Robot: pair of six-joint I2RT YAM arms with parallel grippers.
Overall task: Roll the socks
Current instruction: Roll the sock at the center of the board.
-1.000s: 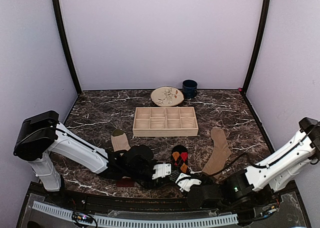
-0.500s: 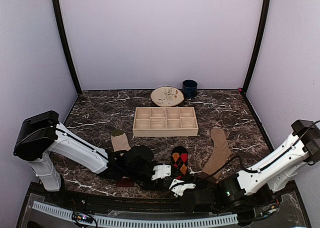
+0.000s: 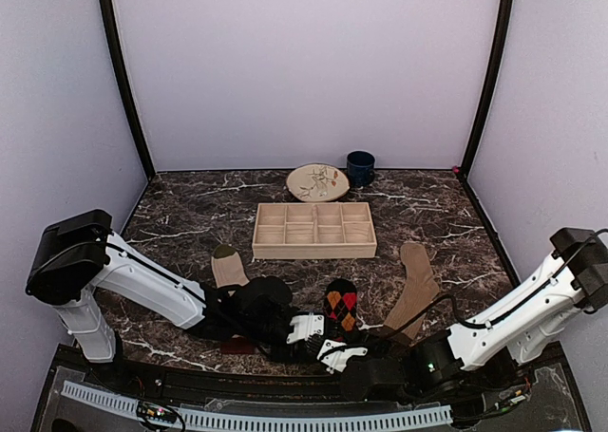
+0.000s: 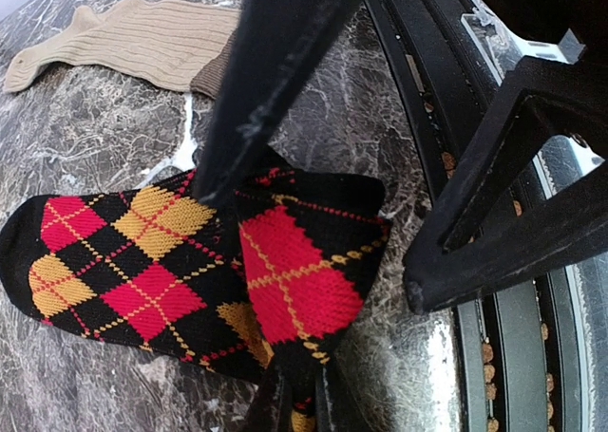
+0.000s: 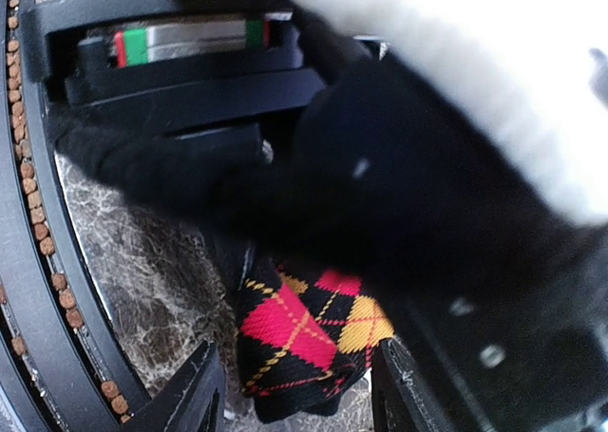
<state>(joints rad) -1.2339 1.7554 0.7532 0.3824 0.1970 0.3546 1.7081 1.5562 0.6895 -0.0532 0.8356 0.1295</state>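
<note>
– Tool status, both arms?
– Left tool [image 4: 296, 408]: clenched on a doubled fold of the argyle sock [image 4: 161, 261]. Right tool [image 5: 299, 394]: released, with its fingers [image 5: 199, 399] standing apart on either side of the same sock end. No grip is evident.

– Location of the socks?
– Argyle sock: 6 o'clock on the surface [image 3: 190, 214], near the front edge. Tan ribbed sock [image 3: 415, 294]: flat at 4 o'clock. Striped sock [image 3: 228, 269]: 8 o'clock, its lower part hidden behind the left arm [image 3: 152, 285].

– Handling?
– Expect a light, soft, limp knit with no stiffness. It is neither fragile nor likely to slip. A roll probably springs loose unless pinned. Take hold at the folded edge, across the full width and through both layers.

– Surface and room?
– Dark marble pattern, apparently hard and smooth. Wooden tray [image 3: 314, 230] near centre; plate [image 3: 317, 181] and mug [image 3: 360, 167] at 12 o'clock, well apart from the socks. Both tools crowd 6 o'clock beside the black rail [image 3: 171, 380], so clearance there is tight.
</note>
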